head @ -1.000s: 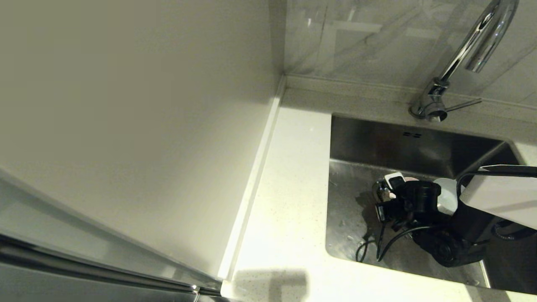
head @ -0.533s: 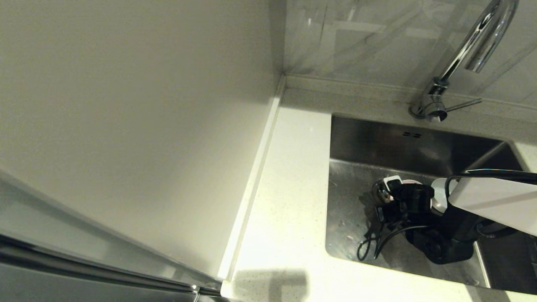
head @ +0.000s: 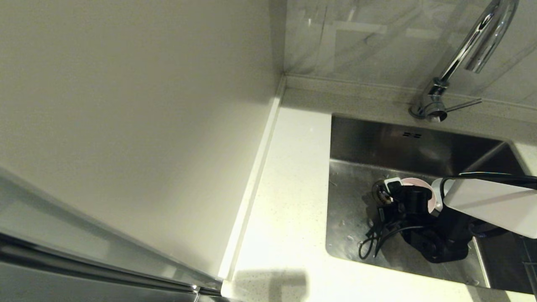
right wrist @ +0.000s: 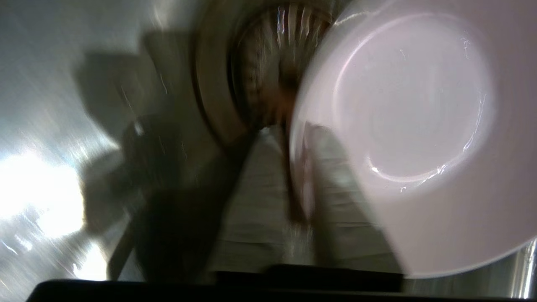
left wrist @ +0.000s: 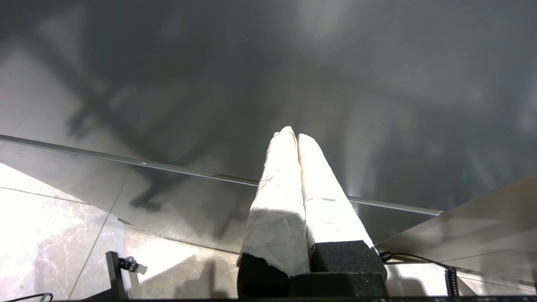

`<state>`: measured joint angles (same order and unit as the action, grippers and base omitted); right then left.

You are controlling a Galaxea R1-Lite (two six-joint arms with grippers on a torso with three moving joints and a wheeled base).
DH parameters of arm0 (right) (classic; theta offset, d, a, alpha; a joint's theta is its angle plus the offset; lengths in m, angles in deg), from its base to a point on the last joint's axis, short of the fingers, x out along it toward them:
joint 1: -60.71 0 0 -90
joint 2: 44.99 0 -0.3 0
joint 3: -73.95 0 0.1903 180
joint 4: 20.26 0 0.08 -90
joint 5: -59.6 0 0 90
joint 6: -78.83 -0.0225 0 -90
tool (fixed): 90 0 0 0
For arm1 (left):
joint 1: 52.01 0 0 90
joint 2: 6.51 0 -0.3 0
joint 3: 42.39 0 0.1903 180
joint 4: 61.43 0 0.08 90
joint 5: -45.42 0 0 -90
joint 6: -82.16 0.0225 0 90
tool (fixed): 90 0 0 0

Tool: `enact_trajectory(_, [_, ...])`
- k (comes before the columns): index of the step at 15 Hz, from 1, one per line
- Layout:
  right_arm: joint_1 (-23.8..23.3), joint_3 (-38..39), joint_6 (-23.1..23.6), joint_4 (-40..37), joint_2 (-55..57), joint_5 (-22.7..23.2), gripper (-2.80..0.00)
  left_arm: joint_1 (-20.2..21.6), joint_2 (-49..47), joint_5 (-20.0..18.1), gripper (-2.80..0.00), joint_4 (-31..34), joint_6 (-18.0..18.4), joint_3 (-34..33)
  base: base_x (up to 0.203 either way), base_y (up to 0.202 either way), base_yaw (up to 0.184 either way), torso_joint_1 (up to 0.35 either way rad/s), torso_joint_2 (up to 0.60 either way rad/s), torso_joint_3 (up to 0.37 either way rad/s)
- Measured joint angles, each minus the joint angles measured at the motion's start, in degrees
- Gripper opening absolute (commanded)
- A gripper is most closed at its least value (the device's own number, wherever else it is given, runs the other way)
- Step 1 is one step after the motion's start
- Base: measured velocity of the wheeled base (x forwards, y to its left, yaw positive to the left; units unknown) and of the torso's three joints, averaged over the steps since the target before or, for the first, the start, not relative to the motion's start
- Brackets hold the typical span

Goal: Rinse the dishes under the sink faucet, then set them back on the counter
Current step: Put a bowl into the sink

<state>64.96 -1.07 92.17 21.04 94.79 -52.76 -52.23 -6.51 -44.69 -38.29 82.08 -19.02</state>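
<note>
a: where was the pink bowl (right wrist: 411, 138)?
b: down in the sink (head: 356, 167), by the drain (right wrist: 260, 71), mouth tipped toward the wrist camera.
a: and the right gripper (right wrist: 289, 167)?
b: it pinched the bowl's rim. the left gripper (left wrist: 295, 140) was clenched, away from the surface (head: 289, 201).

dim kitchen | glare on counter (head: 289, 235) | right wrist view motion-blurred | hard shadows

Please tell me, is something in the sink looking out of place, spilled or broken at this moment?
Nothing looks broken or spilled. The small pale pink bowl is down in the brushed steel sink, beside the round metal drain strainer, its rim between the right gripper fingers. No water visibly runs from the chrome gooseneck faucet.
</note>
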Motion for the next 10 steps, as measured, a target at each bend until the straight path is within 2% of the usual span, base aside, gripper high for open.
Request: enact_trajectory(10, [-0.5, 4.9, -0.3, 0.3, -4.9, -0.9, 0.0, 0.0, 0.0, 0.0, -2.8, 0.0, 0.0, 0.0, 0.0, 0.0, 0.0, 0.0, 0.0, 0.0])
